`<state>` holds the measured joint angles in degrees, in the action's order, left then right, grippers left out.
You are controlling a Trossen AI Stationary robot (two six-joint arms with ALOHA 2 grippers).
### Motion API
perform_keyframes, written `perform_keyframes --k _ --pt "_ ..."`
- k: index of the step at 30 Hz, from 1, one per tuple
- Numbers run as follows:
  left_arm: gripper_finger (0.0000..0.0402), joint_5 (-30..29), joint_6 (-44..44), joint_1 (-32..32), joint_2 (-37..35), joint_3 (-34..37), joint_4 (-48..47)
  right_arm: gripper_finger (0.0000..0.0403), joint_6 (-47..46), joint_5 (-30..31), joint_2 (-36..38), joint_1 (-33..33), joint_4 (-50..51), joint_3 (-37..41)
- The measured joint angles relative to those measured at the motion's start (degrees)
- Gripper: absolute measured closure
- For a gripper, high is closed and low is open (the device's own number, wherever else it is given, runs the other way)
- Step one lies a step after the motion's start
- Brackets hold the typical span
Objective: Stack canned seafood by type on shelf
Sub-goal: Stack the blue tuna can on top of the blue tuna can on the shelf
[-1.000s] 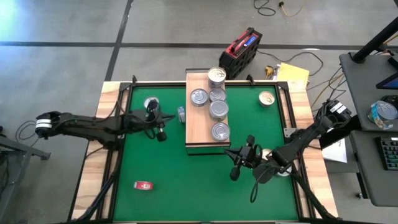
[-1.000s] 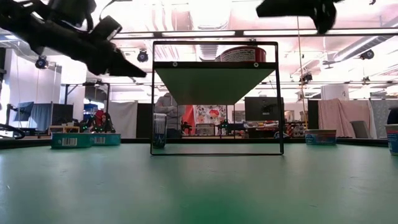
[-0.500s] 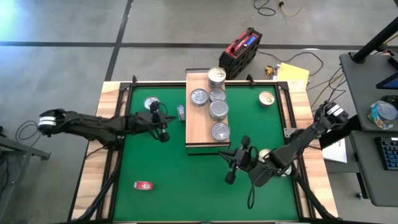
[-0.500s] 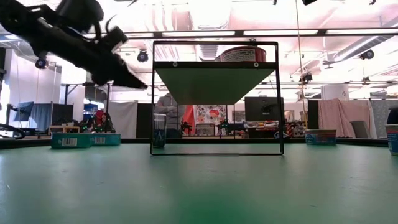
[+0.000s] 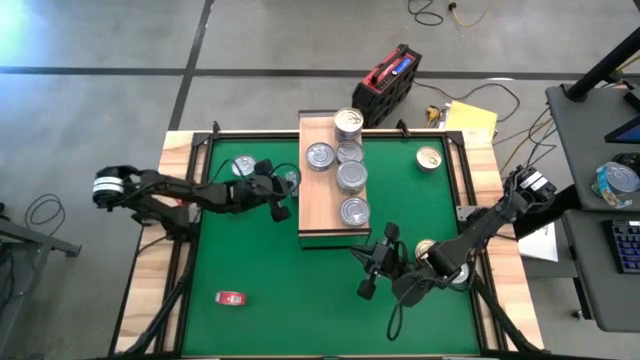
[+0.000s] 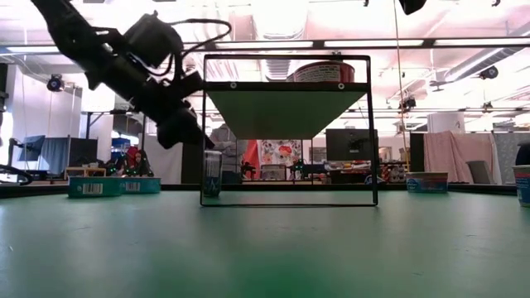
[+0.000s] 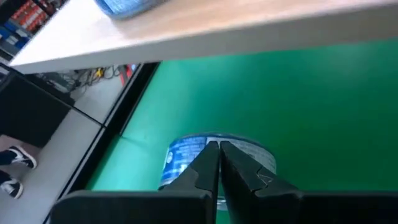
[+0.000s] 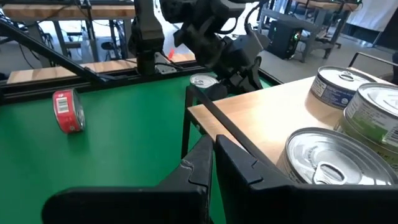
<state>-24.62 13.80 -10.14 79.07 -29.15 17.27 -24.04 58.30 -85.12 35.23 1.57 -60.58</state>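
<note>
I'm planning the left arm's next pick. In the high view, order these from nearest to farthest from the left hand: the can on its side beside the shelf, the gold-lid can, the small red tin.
1. Can on its side: right by the left hand, at the shelf's left edge.
2. Small red tin: on the mat's near left part.
3. Gold-lid can: beyond the shelf, on the far right.

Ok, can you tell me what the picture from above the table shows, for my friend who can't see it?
A wooden shelf holding several tins stands on a green mat. The shut left gripper hovers beside the shelf near a blue-labelled tin, and the shut right gripper hovers in front of the shelf.
</note>
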Motion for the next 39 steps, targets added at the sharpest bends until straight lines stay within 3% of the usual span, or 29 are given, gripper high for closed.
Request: perform_keyframes --k 7,11,17,25,32,39 --pt "0.0401 -0.04 -0.60 -0.76 2.66 -1.24 -0.97 0.0390 -0.56 -0.26 -0.20 -0.01 0.17 0.12" --pt "0.0401 -1.90 -3.95 -0.75 2.07 -1.11 -8.32 0.0390 -0.54 -0.26 -0.20 -0.01 0.26 0.13" --pt "0.0401 -7.68 -11.19 -0.74 -2.12 -1.02 -22.60 0.0390 -1.52 -0.32 -0.20 -0.01 1.19 0.23" --pt "0.0401 -7.59 -10.41 -0.69 -10.27 -1.02 -23.88 0.0390 -1.52 -0.33 -0.20 -0.01 1.63 0.35" --pt "0.0401 2.77 -3.68 -1.30 -15.33 -1.04 -20.38 0.0390 -1.52 -0.33 -0.20 -0.01 2.25 0.33" --pt "0.0401 4.89 1.00 -6.45 -14.85 -2.69 -17.47 0.0390 -1.52 -0.33 -0.20 -0.01 2.48 0.35"
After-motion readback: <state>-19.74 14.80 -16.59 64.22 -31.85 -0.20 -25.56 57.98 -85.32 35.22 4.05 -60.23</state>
